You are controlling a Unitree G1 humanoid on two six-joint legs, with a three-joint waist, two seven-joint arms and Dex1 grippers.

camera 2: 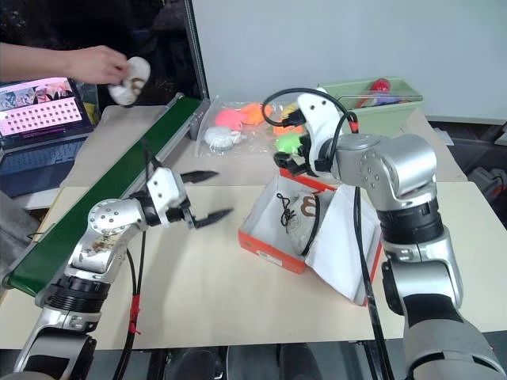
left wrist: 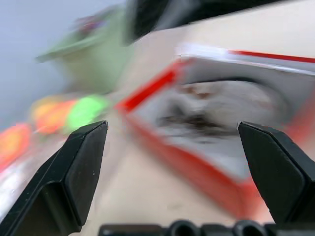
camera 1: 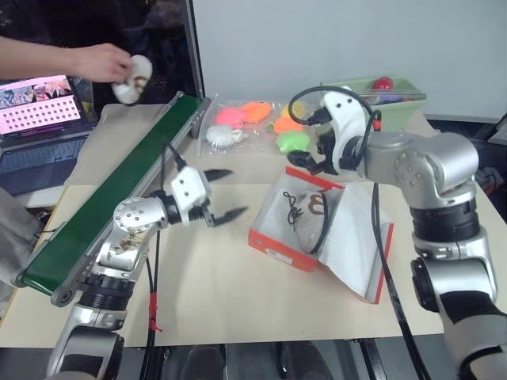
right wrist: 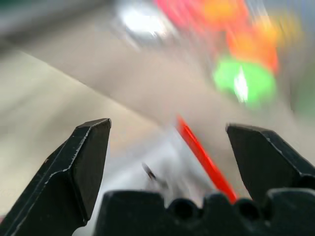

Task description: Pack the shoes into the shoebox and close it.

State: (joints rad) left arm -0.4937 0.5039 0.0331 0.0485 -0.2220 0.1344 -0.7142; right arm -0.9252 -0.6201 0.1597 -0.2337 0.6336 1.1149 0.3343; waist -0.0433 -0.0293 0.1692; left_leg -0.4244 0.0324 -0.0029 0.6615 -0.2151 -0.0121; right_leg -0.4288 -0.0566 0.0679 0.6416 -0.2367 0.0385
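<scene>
One shoe (camera 1: 310,215) lies inside the open shoebox (camera 1: 279,242), which sits on the table (camera 1: 214,293) with its lid (camera 1: 358,241) folded out flat toward the robot's right; the right arm crosses over the box's far corner and hides part of it. A second shoe (camera 1: 135,79) is off the table, held in a person's hand (camera 1: 101,62) above the far end of the green conveyor belt (camera 1: 119,190); the person's arm is cut off by the picture edge. The left gripper (camera 1: 224,192) hangs empty just to the left of the box, jaws spread wide. The right gripper (right wrist: 167,142) is over the box's far edge, jaws also spread and holding nothing, though its fingertips are hard to make out from the head views. Behind the box lie bright soft toys (camera 1: 261,123) in clear bags and what seems to be a pale green bin (camera 1: 396,99). A laptop (camera 1: 40,119) is partly cut off at far left.
</scene>
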